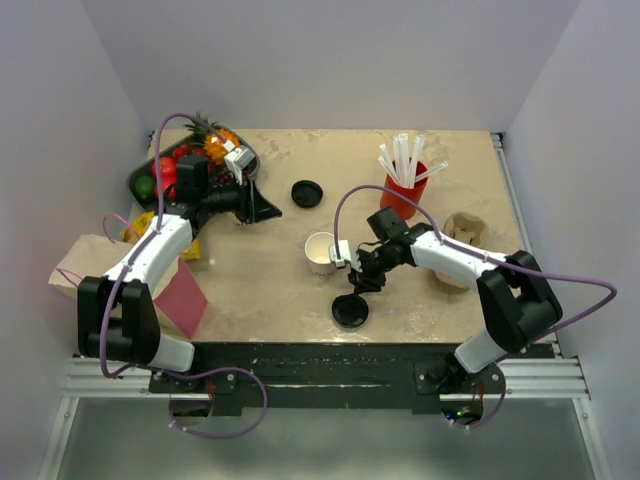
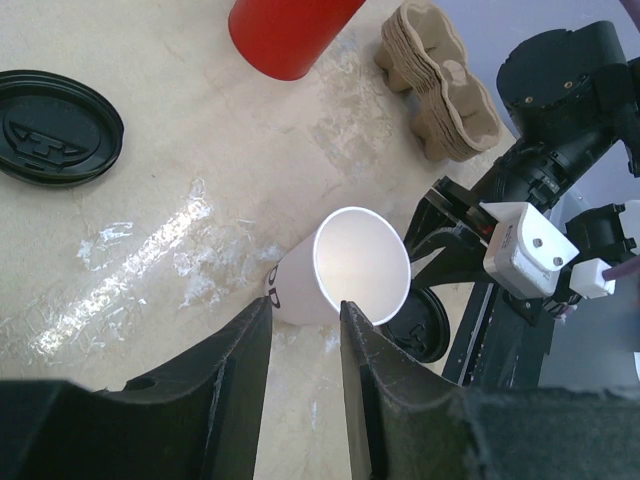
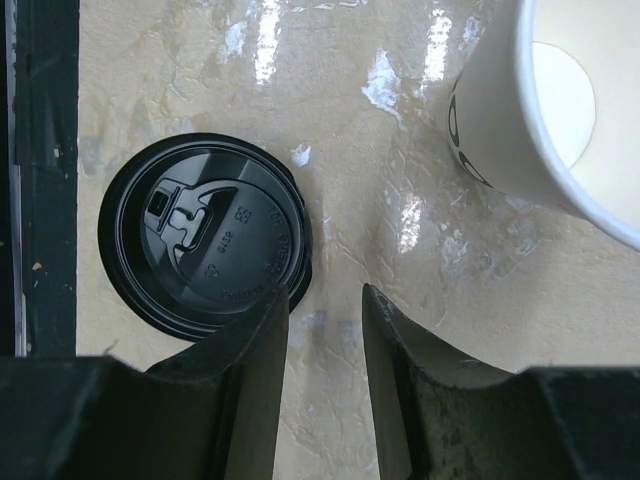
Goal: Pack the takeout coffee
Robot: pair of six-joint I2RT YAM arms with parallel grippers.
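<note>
1. Top external view: the table [image 1: 250, 290] is walled at the back and on both sides; its near edge meets the dark rail that carries the arm bases. The broadest bare stretch lies front-left of centre. The white paper cup [image 1: 320, 252] stands upright near the middle, mouth open, with no lid on it. One black lid [image 1: 351, 311] lies flat near the front edge; a second black lid [image 1: 306, 193] lies well apart, toward the back. The red cup of straws [image 1: 403, 192] and a stack of pulp cup carriers [image 1: 462, 232] crowd the right side; a fruit tray [image 1: 175, 170] and a paper bag [image 1: 82, 268] crowd the left. The left gripper [image 1: 264, 206] hangs between the tray and the cup; the right gripper [image 1: 364, 282] hangs just beside the cup, over the front lid.

2. Left wrist view: the left gripper [image 2: 305, 305] is released, with a gap between its fingers and nothing in it. The cup [image 2: 345, 262] sits beyond the tips; it has a rolled rim, a tapered wall, black print low on the side and a clean white inside.

3. Right wrist view: the right gripper [image 3: 324, 293] is parted and grasps nothing, with bare tabletop between its fingers; one finger [image 3: 262, 330] overlaps the rim of the front lid [image 3: 200, 240], which lies face up with its moulded sip tab showing, close to the table's dark front edge. The cup [image 3: 520, 110] stands at upper right, apart from the lid.
</note>
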